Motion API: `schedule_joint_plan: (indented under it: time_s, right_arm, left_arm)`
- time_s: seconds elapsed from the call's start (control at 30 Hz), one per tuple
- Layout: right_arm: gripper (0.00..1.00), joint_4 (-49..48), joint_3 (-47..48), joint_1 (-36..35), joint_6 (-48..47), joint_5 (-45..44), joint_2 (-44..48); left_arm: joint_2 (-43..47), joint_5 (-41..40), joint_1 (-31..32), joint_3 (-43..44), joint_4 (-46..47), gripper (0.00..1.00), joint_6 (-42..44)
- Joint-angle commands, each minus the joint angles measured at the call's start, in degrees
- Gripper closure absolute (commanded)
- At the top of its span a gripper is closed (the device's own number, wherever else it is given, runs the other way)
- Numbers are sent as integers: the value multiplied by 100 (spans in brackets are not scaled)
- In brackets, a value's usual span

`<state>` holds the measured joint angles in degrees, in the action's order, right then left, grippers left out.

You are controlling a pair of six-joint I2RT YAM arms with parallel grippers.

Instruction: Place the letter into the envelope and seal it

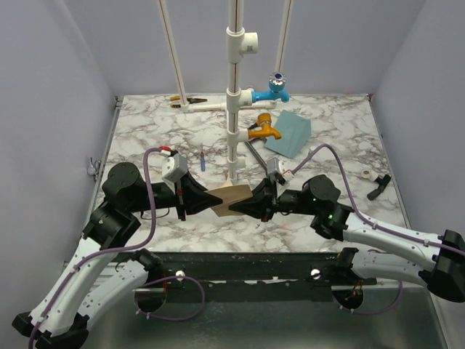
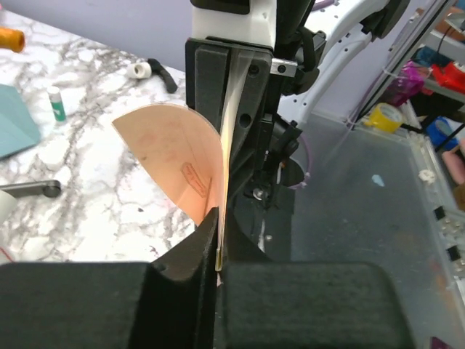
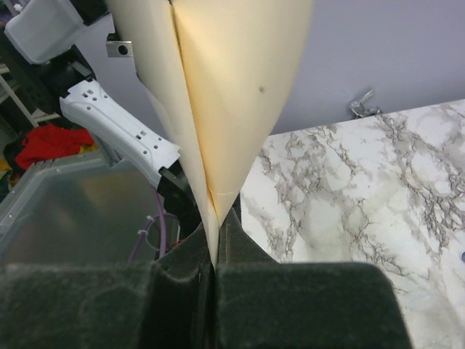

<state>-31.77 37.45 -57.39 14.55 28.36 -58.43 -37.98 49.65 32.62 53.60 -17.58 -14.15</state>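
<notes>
In the overhead view, one tan letter (image 1: 231,198) is hanging well above the marble table (image 1: 145,131) near the centre of the frame, pinched between two grippers. The left gripper (image 1: 209,198) is clamping the sheet's left edge and the right gripper (image 1: 245,207) is clamping its right edge. Both are closed on the paper.

The left wrist view is showing the sheet bowing out in a rounded curve to the left of the closed fingers (image 2: 182,291). The right wrist view is showing it folding into a soft crease rising from the closed fingers (image 3: 305,305).

The letter is looking light, thin and floppy. It is probably creasing easily, so a hold along an edge with gentle tension is likely suiting it best.

One light teal envelope (image 1: 288,134) is lying flat, well apart from the letter, at the upper right of the overhead frame, beside a white pipe stand (image 1: 234,109). It is also looking thin and light, and likely to slide on the smooth surface.

The count is one letter, one envelope and two grippers.
</notes>
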Motion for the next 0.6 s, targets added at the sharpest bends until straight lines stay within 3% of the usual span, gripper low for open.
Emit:
schedule_joint_plan:
  time_s: [0.0, 0.43, 0.57]
  right_arm:
    - [99, 318, 156, -18, -227, 336, 108]
    - [99, 92, -30, -18, -262, 339, -106]
    - [99, 292, -181, -18, -619, 238, 56]
  left_arm:
    - [81, -124, -10, 31, 54, 100, 172]
    - [99, 7, -78, -510, -41, 100, -193]
    - [249, 575, -72, -619, -30, 100, 794]
